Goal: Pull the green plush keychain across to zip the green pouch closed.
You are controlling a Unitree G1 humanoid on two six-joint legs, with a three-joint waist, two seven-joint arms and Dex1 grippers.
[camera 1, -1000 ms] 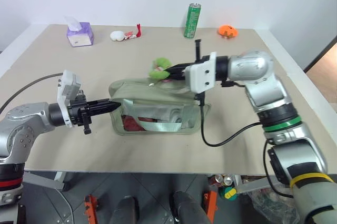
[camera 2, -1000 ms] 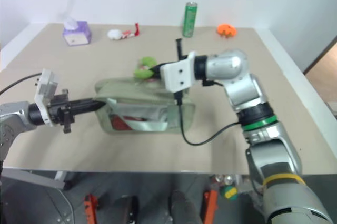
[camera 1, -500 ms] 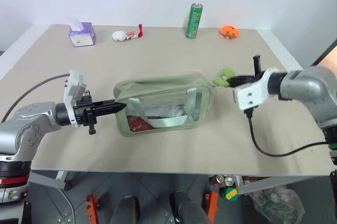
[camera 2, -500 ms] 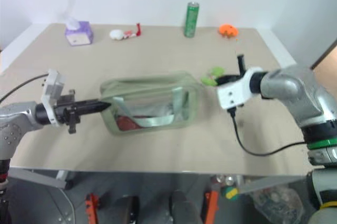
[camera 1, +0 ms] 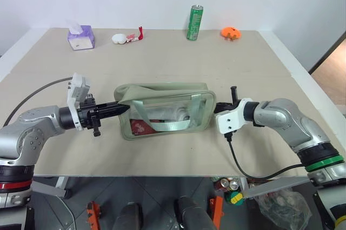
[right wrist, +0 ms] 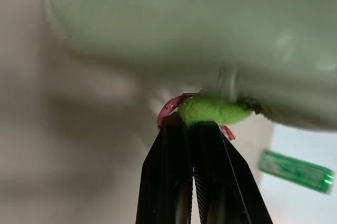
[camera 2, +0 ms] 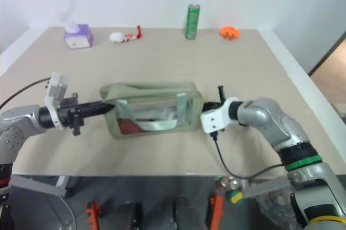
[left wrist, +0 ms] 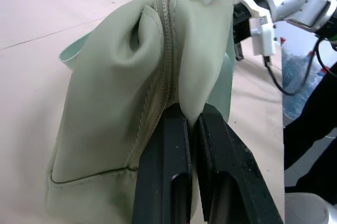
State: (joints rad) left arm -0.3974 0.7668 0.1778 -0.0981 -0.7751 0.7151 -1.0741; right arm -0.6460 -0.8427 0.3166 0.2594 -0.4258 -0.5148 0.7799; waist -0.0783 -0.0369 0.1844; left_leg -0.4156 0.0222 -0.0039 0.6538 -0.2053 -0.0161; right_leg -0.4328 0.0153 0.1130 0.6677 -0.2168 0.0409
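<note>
Gripping both ends of the green pouch (camera 1: pixel 165 109) mid-worktop (camera 1: pixel 162 57).

The pale sage fabric bag shows a clear front panel, webbing strap and red-and-white contents. Left fingers (left wrist: pixel 184 145) pinch its end fold shut; right fingers (right wrist: pixel 192 134) clamp the fuzzy lime green plush keychain (right wrist: pixel 213 110) with its red cord at the opposite end.

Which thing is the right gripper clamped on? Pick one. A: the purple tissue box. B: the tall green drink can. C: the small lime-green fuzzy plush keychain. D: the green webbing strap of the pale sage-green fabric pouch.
C: in the right wrist view the right gripper is shut on the small lime-green fuzzy plush keychain, at the end of the pale sage-green fabric pouch.
</note>
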